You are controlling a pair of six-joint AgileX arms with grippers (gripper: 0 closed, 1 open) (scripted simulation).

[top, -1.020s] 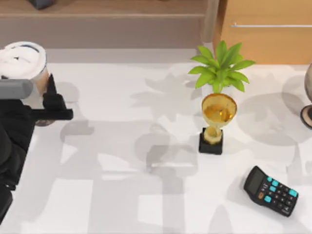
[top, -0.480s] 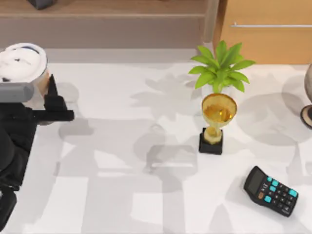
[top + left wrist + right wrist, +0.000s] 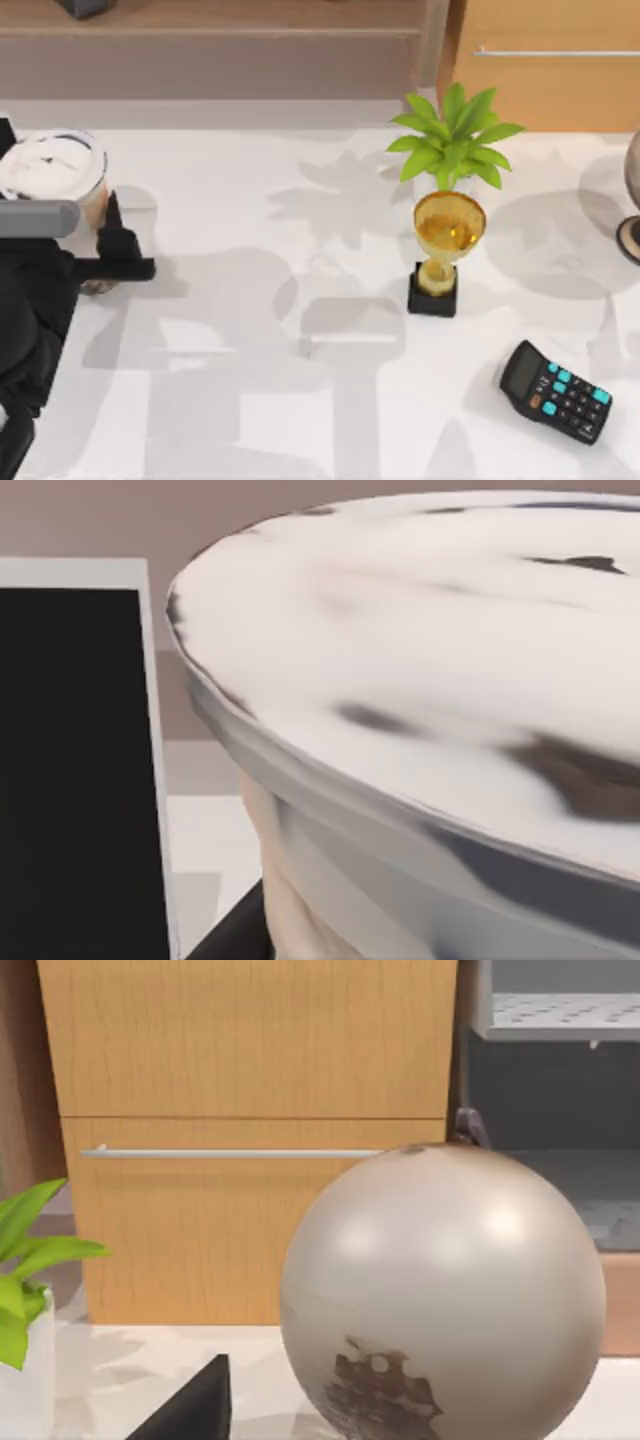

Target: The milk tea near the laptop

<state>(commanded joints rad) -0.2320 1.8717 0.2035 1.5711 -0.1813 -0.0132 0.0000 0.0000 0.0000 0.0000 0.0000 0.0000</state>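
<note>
So the tall clear plastic cup of milk tea with its white round lid stands upright at the far left of the pale white table, and my left gripper is clamped round its lower body, one black finger visible beside the cup. The laptop's black screen with its silver-grey edge is just beside the cup in the left wrist view. Gold trophy cup on a black base, green plant and small black calculator with teal keys sit well apart, over to the right.

My left wrist cam sits right up against the milk tea, white lid over beige drink. Just beside it stands the laptop, black screen upright.
</note>
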